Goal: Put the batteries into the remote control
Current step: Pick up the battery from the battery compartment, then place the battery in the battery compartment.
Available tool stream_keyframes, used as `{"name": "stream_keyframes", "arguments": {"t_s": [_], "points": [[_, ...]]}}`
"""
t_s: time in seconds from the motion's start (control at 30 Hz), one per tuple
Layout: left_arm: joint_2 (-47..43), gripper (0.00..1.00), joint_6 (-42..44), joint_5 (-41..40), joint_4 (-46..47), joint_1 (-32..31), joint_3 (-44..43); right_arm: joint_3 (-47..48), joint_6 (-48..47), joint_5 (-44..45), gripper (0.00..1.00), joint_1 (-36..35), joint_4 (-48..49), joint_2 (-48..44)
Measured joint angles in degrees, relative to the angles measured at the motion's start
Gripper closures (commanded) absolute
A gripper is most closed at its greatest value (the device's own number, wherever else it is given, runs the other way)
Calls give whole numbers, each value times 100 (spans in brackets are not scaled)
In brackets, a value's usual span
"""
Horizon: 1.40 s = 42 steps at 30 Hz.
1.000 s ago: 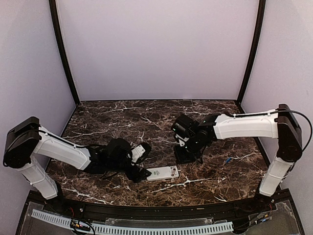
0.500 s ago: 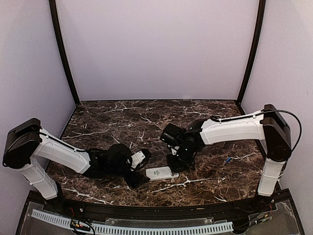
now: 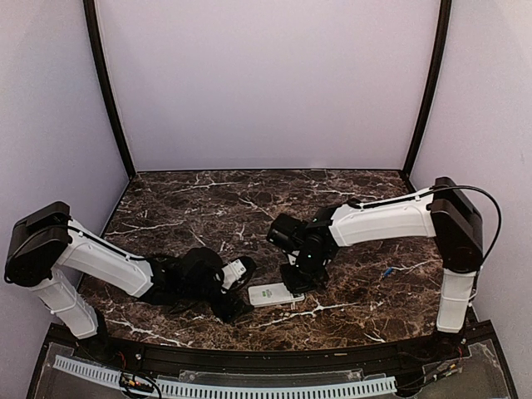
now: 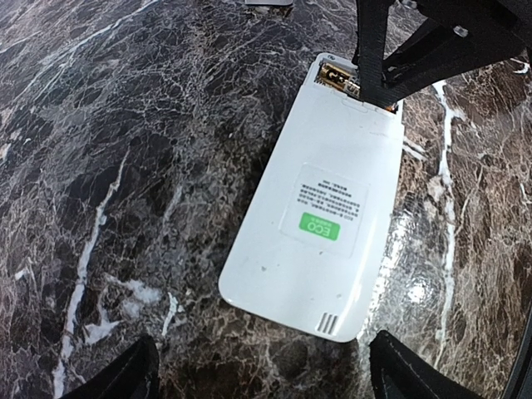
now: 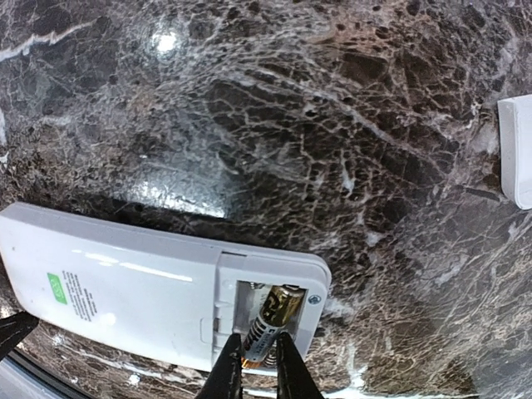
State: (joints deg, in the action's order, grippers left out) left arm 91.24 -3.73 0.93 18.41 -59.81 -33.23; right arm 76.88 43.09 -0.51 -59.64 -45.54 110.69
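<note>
The remote control (image 3: 276, 294) lies face down on the marble, its white back and green label up, also shown in the left wrist view (image 4: 316, 224) and the right wrist view (image 5: 141, 291). Its battery compartment is open at the right end. My right gripper (image 5: 253, 359) is shut on a gold-and-black battery (image 5: 274, 320), which sits tilted with its far end inside the compartment. From above, the right gripper (image 3: 298, 278) stands over that end of the remote. My left gripper (image 4: 266, 378) is open just short of the remote's left end, not touching it. A second battery (image 3: 386, 272), with blue on it, lies on the table to the right.
A small flat white plate (image 5: 517, 150) lies on the table beyond the remote's open end. The table's front edge (image 3: 266, 345) runs close below the remote. Purple walls enclose the table on three sides.
My right arm has swung left and down, bringing the battery to the remote's open compartment. My left gripper has drawn back a little from the remote and stayed open.
</note>
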Motion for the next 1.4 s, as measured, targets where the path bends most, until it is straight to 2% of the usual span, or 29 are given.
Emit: {"name": "stream_keyframes", "arguments": {"t_s": [0.33, 0.5, 0.87, 1.13, 1.4], "points": [[4, 13, 2, 0, 42, -11, 39, 24, -68, 271, 86, 15, -4, 98], [28, 13, 9, 0, 55, -20, 39, 144, -138, 317, 100, 17, -76, 243], [28, 13, 94, 2, 146, -20, 39, 315, -339, 319, 100, 92, -431, 101], [33, 10, 238, -7, 168, -107, 39, 433, -782, -387, 100, 487, -881, -468], [323, 7, 544, 74, 326, -297, -39, 627, -1316, -1215, 100, 741, -1266, -164]]}}
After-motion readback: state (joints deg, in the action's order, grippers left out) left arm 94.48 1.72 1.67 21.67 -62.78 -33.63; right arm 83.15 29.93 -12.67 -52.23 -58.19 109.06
